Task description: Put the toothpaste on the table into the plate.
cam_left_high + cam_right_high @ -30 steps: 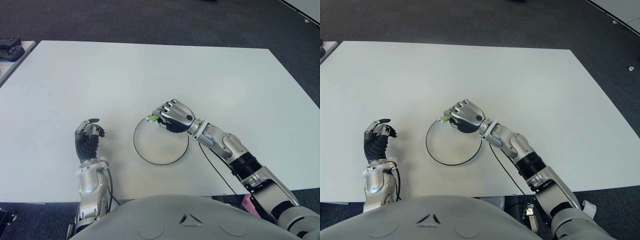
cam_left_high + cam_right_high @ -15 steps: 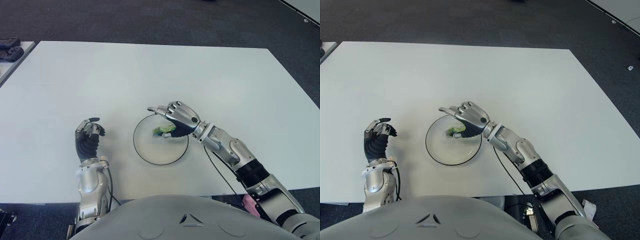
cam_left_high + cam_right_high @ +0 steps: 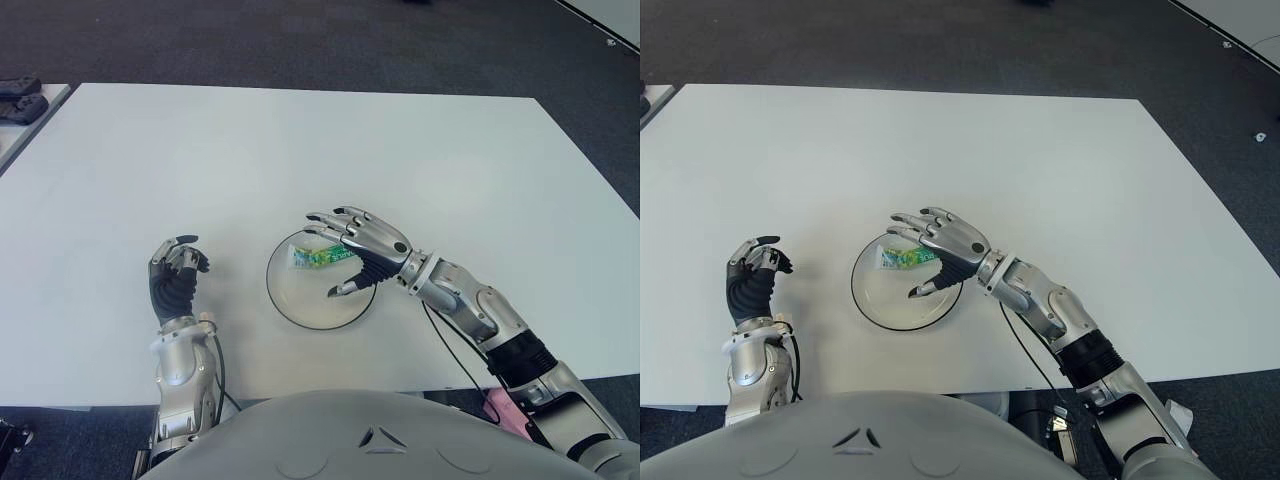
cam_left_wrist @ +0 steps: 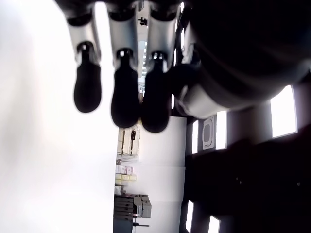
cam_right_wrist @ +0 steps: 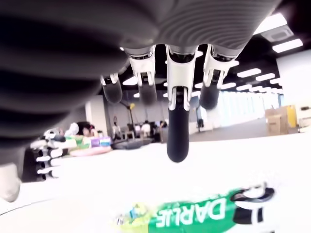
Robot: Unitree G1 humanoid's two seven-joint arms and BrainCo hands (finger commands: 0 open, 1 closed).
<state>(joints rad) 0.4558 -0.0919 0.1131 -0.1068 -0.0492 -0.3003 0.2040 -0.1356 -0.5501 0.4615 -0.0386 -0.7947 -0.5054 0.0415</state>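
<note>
The green and white toothpaste tube lies flat inside the round black-rimmed plate, at its far side. In the right wrist view the toothpaste tube shows lying below the fingers. My right hand hovers over the plate's right half with fingers spread, holding nothing; its fingertips reach past the tube. My left hand shows to the left of the plate, fingers curled and empty.
The white table stretches far behind the plate. A dark object sits on a neighbouring surface at the far left. Dark carpet surrounds the table.
My right hand opened and let go of the toothpaste, which dropped into the plate. The hand then drew back slightly toward me. The left hand has not moved.
</note>
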